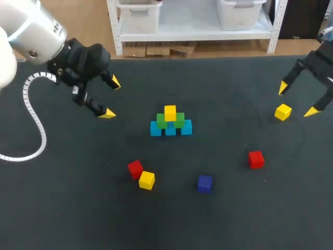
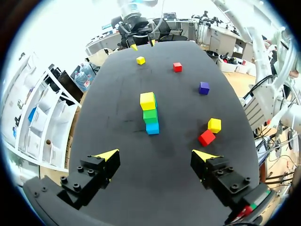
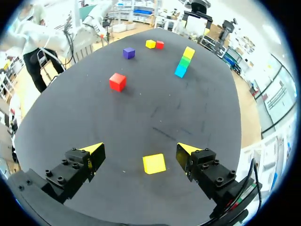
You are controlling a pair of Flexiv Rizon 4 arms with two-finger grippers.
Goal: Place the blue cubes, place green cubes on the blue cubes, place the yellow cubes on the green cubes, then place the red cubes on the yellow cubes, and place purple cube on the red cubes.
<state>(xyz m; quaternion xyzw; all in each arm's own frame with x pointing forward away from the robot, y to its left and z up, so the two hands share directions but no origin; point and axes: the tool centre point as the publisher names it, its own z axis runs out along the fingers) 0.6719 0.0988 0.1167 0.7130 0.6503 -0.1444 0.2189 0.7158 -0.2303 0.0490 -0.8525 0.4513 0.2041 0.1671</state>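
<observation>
A dark matte table [image 1: 57,208] fills the head view. Near its middle stands the stack [image 1: 170,123]: three blue cubes [image 1: 170,130] in a row, two green cubes [image 1: 162,123] on them, and a top yellow cube [image 1: 170,112] crowning it.

Take the stack as the dial's centre. A loose yellow cube [image 1: 283,112] lies at 3 o'clock, well apart from it. A red cube [image 1: 255,159] sits at 4 and the purple cube [image 1: 204,183] at 5. A second red cube [image 1: 135,169] sits just beside a second yellow cube [image 1: 146,180] at 7.

The right gripper [image 1: 297,100] hangs at that same 3 o'clock, its fingers spread wide and holding nothing. In the right wrist view the loose yellow cube [image 3: 154,164] rests on the table between the spread fingers, touching neither and a little off-centre. Being a cube it has no long axis, and its faces look roughly square to the closing line. The pick seems to call for little more than a straight descent and a squeeze.

The left gripper [image 1: 111,98] sits near 10 o'clock, likewise released and empty, with the stack [image 2: 150,113] ahead of it in its own view. It is the nearer arm for the pair at 7, but the right arm clearly owns this cube.
</observation>
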